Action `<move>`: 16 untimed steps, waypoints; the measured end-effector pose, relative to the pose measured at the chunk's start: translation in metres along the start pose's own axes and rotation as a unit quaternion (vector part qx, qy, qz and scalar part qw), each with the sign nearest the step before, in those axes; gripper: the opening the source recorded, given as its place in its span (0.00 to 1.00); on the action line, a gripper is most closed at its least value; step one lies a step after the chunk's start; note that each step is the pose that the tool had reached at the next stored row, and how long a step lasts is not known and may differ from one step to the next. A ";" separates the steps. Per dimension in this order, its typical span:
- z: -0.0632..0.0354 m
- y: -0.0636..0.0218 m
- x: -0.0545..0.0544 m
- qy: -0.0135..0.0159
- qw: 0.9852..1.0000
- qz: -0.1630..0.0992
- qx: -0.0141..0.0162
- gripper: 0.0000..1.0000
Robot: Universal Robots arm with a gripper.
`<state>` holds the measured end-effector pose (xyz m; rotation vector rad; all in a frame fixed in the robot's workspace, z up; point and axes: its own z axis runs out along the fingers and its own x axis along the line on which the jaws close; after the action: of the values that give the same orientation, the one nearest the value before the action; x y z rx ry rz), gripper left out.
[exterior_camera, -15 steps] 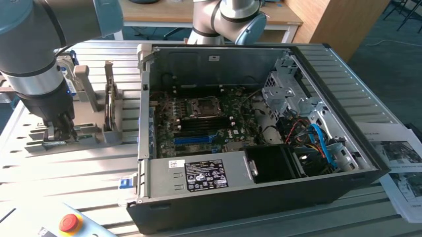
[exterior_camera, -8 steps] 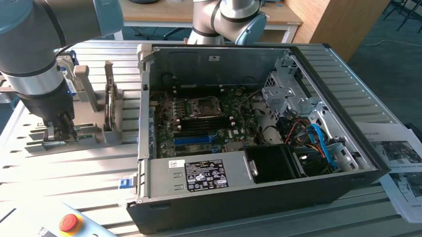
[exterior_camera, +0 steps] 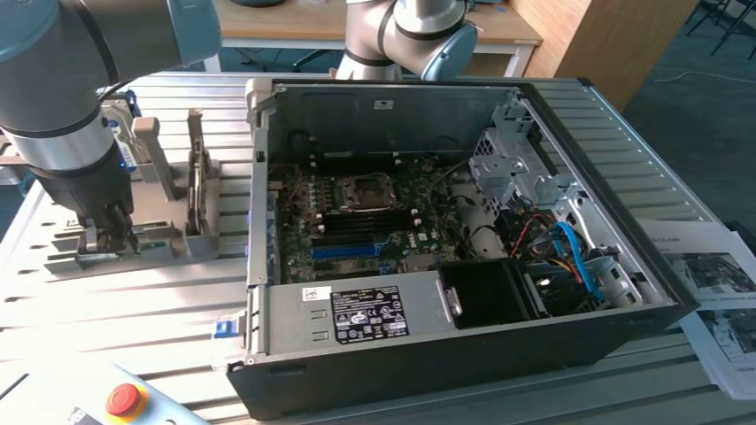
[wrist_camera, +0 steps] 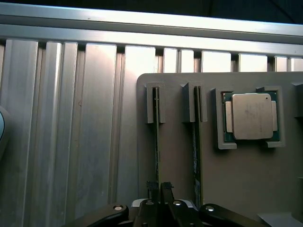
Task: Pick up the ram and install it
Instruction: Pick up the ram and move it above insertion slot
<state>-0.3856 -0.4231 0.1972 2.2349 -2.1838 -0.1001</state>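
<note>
Pick-up stage: claw [exterior_camera: 104, 237] pinched narrow on the long, thin green ram stick [wrist_camera: 156, 137], upright on edge in a moulded grey plastic holder [wrist_camera: 246, 179] at mid-left of the exterior frame. Not yet lifted; install into the open black computer case [exterior_camera: 354, 376] not begun. Grey jointed arm [exterior_camera: 59, 106] reaching straight down.

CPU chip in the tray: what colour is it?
The CPU chip is silver with green edges; best in the wrist view.
</note>
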 end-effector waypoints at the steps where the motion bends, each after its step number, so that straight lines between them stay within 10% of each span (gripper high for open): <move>1: 0.0000 0.0000 0.000 0.000 1.000 0.000 0.000 0.15; 16: 0.0000 0.0000 0.000 0.000 1.000 0.000 0.000 0.15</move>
<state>-0.3856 -0.4231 0.1972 2.2348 -2.1839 -0.1000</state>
